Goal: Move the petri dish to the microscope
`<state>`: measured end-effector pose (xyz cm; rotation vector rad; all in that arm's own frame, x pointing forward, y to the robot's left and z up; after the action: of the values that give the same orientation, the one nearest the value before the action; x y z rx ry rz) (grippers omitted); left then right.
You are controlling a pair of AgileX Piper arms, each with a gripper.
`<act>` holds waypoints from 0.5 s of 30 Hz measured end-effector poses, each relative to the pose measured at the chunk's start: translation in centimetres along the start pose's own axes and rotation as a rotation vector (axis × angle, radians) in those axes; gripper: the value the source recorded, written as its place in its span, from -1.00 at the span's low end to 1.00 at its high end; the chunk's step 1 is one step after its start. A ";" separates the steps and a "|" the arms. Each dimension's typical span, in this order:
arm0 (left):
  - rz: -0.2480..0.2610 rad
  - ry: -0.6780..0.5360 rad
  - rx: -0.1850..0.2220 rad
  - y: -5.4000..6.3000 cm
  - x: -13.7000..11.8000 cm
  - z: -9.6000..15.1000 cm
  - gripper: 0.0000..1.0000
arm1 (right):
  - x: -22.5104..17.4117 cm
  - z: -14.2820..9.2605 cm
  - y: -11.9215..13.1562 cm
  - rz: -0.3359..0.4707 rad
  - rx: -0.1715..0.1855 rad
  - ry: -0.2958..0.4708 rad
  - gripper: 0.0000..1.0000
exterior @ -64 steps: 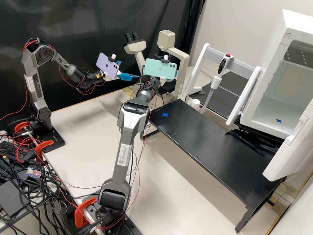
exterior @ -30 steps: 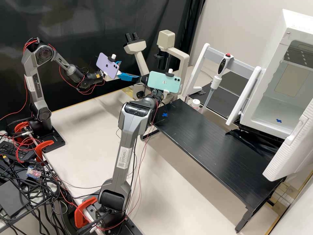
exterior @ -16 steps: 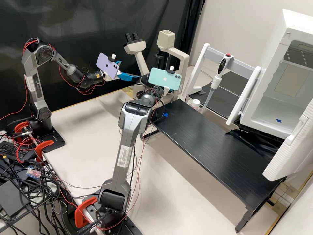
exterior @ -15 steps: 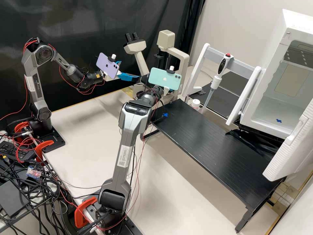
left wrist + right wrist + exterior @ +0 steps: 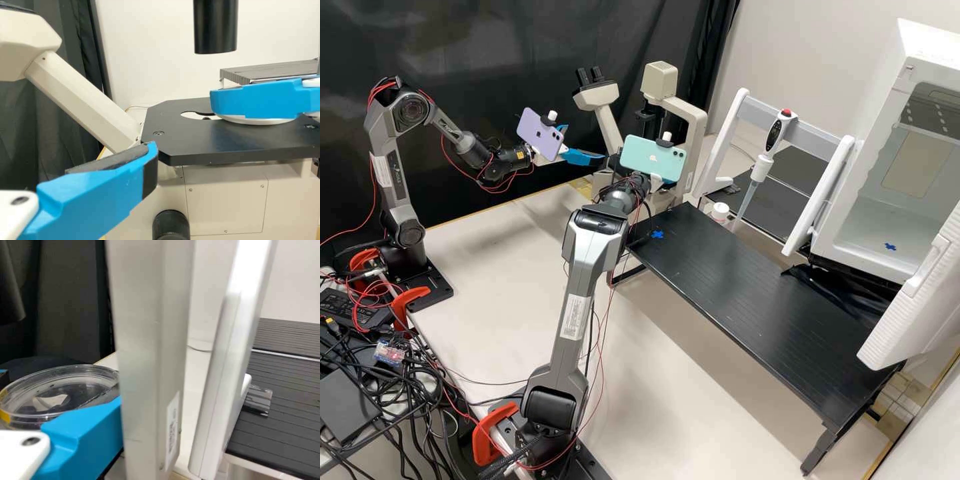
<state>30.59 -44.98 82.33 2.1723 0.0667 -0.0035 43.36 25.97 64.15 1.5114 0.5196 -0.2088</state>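
Petri dish (image 5: 60,395) sits beside the right hand (image 5: 100,427), apparently at the microscope (image 5: 662,80); grip or release, cannot tell. Left hand (image 5: 184,122) is spread wide. Carry looks nearly done; likely left: settling dish, backing out.

In the high view, the mint-green phone (image 5: 653,159) hides the middle of the microscope (image 5: 699,120) and most of the right gripper (image 5: 658,179). In the left wrist view, a blue finger (image 5: 260,101) covers much of one pale round thing (image 5: 257,121). In the right wrist view, the petri dish (image 5: 55,390) is cut by the left edge, while the nearest post (image 5: 145,350) is blurred.
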 end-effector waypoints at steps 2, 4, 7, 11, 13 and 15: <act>0.000 0.000 0.000 0.0 0.0 0.0 1.00 | -0.1 -0.5 -0.4 -0.012 -0.008 0.028 -1.00; 0.000 0.000 0.000 0.0 0.0 0.0 1.00 | -0.1 -0.9 -0.7 -0.025 -0.019 0.054 -1.00; 0.000 0.000 0.000 0.0 0.0 0.0 1.00 | -0.2 -1.4 -1.1 -0.041 -0.028 0.082 -1.00; 0.000 0.000 0.000 0.0 0.0 0.0 1.00 | -0.2 -1.7 -1.4 -0.057 -0.040 0.106 -1.00; 0.000 0.000 0.000 0.0 0.0 0.0 1.00 | -0.2 -1.7 -1.4 -0.060 -0.040 0.110 -1.00; 0.000 0.000 0.000 0.0 0.0 0.0 1.00 | -0.2 -1.7 -1.4 -0.060 -0.040 0.110 -1.00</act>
<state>30.59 -44.98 82.33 2.1723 0.0667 -0.0035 42.18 27.54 63.04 1.4747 0.6538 -0.1614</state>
